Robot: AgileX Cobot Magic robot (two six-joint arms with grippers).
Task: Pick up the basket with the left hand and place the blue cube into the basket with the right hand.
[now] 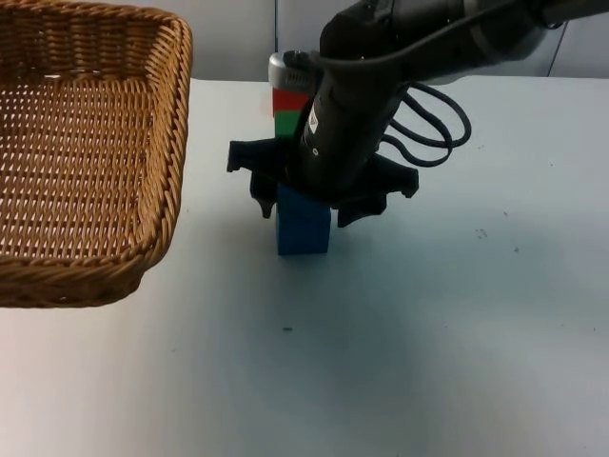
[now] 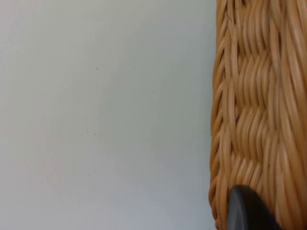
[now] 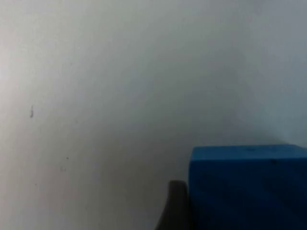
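Right gripper (image 1: 303, 202) down over the blue cube (image 1: 304, 227) on the white counter (image 1: 428, 333), basket (image 1: 86, 152) held up at the left.

The cube is a plain, solid blue block with sharp edges, standing on the counter between the spread jaws; whether they pinch it, I cannot tell. The right wrist view shows its flat face beside a dark fingertip (image 3: 176, 208). The left wrist view shows the basket's woven wall against the left gripper (image 2: 247, 211); its jaws' state cannot be told.
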